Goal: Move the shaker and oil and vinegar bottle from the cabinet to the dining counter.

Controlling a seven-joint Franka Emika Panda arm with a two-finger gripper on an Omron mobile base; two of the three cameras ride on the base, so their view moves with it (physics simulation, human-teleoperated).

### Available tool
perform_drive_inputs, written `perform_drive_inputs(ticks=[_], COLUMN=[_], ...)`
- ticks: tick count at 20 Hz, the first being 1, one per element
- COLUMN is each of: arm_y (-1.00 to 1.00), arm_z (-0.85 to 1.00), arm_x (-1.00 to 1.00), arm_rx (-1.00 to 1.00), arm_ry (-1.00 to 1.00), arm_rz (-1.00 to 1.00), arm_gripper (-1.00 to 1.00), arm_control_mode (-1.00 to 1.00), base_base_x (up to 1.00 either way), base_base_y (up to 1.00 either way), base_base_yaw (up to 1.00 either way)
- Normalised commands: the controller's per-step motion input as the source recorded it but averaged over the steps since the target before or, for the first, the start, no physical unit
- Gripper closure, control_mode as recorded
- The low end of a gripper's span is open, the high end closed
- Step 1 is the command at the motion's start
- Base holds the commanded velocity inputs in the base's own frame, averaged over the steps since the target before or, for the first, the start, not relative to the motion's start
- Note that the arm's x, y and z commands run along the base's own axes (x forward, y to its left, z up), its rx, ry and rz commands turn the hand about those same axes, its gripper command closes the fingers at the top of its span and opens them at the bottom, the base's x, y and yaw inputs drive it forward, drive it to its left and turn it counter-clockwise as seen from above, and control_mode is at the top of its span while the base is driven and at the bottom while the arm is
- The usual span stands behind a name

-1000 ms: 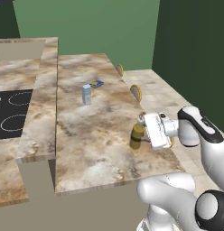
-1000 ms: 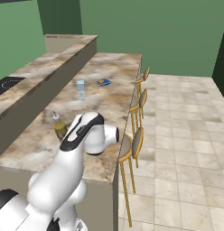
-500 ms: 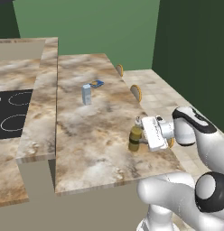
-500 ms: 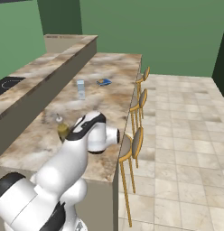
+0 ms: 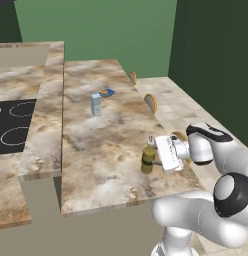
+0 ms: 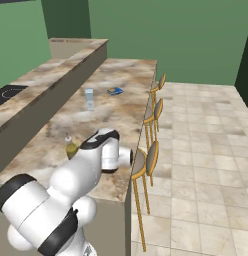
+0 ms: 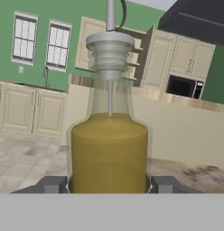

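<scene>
- Currently the oil and vinegar bottle is clamped low between the jaws of the gripper, upright at the dining counter tabletop.
- If released while tilted or not fully seated, toppling near the stool-side edge is risked.

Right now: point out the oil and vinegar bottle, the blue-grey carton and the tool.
oil and vinegar bottle (image 7: pixel 109 153), hand view, yellow body.
carton (image 5: pixel 96 104), left base view, front face.
tool (image 5: pixel 155 158), left base view, between its tips at the bottle.
</scene>
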Motion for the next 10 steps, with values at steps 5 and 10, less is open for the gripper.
perform_drive_inputs(ticks=[5, 10], arm_y=[-0.01, 0.00], arm_z=[-0.35, -0.31], arm_x=[0.06, 0.05], arm_rx=[0.00, 0.00], arm_ry=[0.00, 0.00], arm_rz=[0.00, 0.00], arm_gripper=[1.00, 1.00], arm_control_mode=[-1.00, -1.00], base_base_x=[0.00, 0.00], base_base_y=[0.00, 0.00], base_base_yaw=[0.00, 0.00])
